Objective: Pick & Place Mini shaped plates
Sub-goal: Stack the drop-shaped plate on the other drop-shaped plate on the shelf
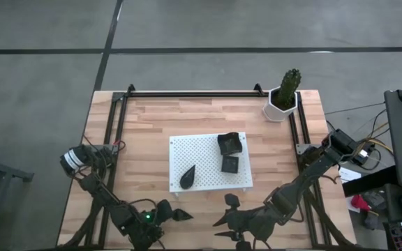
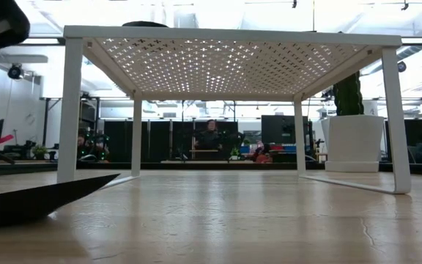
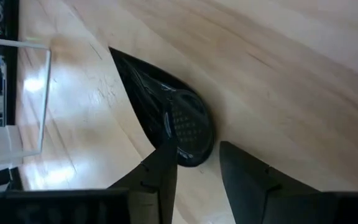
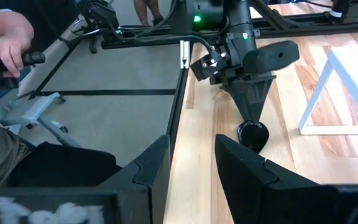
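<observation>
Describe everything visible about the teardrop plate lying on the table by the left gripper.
The teardrop plate is small, black and glossy, like glazed ceramic or plastic, with a rounded end, a long tapering point and a fine dotted texture inside its shallow bowl. It lies flat on the bare wooden table, off the white board, near the front edge. The left gripper is right at its rounded end, fingers parted; one finger overlaps the rim, though actual contact cannot be confirmed.
</observation>
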`<state>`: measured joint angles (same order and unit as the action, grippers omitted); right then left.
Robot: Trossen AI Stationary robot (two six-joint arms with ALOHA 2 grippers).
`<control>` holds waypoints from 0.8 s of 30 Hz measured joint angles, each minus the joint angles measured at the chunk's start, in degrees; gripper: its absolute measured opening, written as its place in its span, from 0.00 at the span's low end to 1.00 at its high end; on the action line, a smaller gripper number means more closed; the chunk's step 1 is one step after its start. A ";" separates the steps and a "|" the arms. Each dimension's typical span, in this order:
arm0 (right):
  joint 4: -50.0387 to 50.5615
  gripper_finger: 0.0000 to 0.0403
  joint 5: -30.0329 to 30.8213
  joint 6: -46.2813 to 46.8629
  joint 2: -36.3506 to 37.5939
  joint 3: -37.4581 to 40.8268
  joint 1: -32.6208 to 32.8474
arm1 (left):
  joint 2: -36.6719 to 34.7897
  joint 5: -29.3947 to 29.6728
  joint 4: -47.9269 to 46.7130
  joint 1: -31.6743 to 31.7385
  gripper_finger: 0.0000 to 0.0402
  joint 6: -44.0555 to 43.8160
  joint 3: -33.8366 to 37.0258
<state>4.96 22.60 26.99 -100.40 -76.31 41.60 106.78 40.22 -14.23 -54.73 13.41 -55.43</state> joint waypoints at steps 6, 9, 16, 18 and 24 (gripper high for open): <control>-0.05 0.30 0.00 0.00 0.00 0.00 0.00 | 0.01 -0.09 2.14 0.01 0.30 0.44 0.32; -0.07 0.31 0.01 0.01 0.00 0.00 0.00 | 0.09 -1.08 3.42 0.63 0.29 0.46 0.33; -0.38 0.31 0.01 0.01 0.00 0.00 0.00 | 0.11 -3.31 3.69 1.78 0.19 0.46 0.34; -0.55 0.30 0.01 0.01 0.00 0.00 0.00 | 0.13 -3.62 3.65 1.92 0.15 0.31 0.34; -0.69 0.31 0.01 0.01 0.00 0.00 0.00 | 0.15 -4.10 3.51 2.39 0.02 -0.19 0.34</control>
<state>4.27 22.61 27.00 -100.40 -76.31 41.60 106.94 36.13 -10.72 -52.34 13.22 -55.09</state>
